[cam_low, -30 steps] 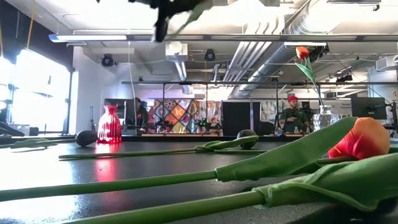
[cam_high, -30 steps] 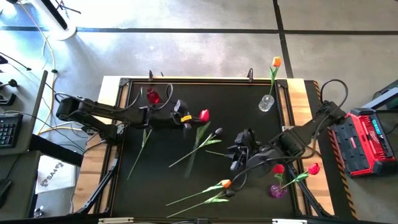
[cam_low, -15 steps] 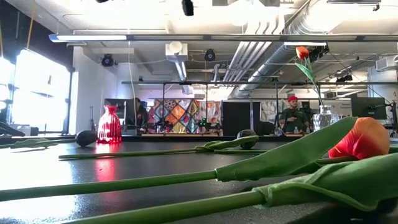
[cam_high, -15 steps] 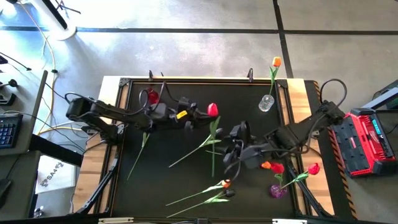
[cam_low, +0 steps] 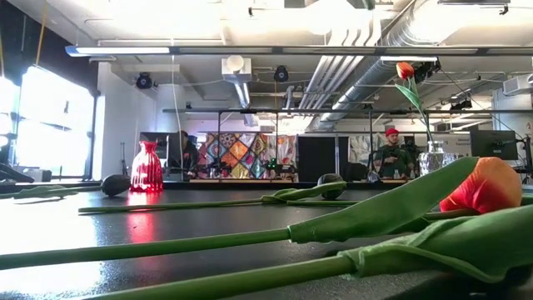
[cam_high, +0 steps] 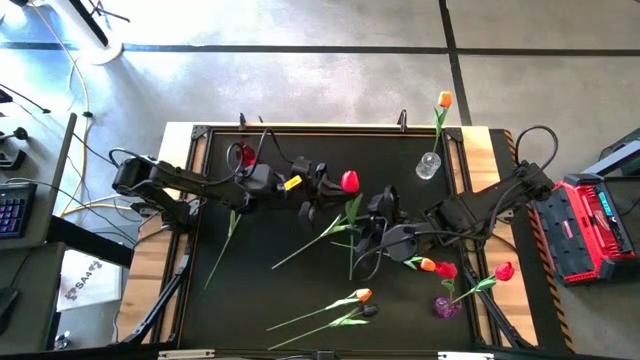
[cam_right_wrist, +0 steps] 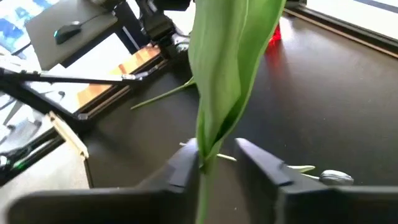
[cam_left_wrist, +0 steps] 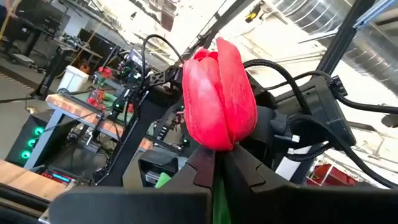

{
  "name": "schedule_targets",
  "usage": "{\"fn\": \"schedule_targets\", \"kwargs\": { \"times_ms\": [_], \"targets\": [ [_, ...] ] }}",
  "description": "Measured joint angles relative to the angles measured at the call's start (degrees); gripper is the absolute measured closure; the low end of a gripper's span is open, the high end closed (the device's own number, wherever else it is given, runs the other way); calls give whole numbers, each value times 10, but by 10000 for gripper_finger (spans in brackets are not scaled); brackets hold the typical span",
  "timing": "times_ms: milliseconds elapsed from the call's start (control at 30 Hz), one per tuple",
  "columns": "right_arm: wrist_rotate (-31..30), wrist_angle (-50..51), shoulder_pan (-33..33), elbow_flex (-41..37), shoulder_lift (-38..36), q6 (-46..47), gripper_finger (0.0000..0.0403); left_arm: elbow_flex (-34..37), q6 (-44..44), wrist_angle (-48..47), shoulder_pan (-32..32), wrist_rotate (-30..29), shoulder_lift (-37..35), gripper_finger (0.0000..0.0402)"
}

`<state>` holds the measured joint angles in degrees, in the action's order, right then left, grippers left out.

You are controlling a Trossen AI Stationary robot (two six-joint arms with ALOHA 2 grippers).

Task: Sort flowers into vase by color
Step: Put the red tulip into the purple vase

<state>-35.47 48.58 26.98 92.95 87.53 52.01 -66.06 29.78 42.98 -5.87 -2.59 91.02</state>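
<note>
Clearly light and straight-stemmed, the red tulip [cam_high: 349,181] hangs over the surface mid-handover. The left gripper [cam_left_wrist: 214,169] has its jaws shut on the stem just under the head. Further along, the right gripper [cam_right_wrist: 217,163] has partly open jaws straddling the stem [cam_right_wrist: 204,180] below the leaf [cam_right_wrist: 230,62], touching one side; bare stem is the firmest hold.

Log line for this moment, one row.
left gripper: shut on red tulip | right gripper: jaws straddle its green stem, closure unclear | phase: mid-air handover
</note>
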Motion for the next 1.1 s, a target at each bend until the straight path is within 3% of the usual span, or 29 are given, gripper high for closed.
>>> {"fn": "schedule_targets", "kwargs": {
  "times_ms": [100, 167, 567, 933, 1100],
  "targets": [
    [16, 0, 0, 0, 0, -20, 379, 0, 0, -8, 0, 13, 0, 398],
    [23, 1, 1, 0, 0, -30, 393, 0, 0, -16, 0, 25, 0, 391],
    [92, 27, 79, 0, -1, -122, 400, 0, -22, -85, 5, 88, 1, 299],
    [201, 68, 167, 0, 17, -198, 402, 0, -35, -131, 5, 67, -1, 291],
    [200, 85, 211, 0, 34, -229, 402, 0, -35, -131, 2, 76, -1, 291]
  ]
}}
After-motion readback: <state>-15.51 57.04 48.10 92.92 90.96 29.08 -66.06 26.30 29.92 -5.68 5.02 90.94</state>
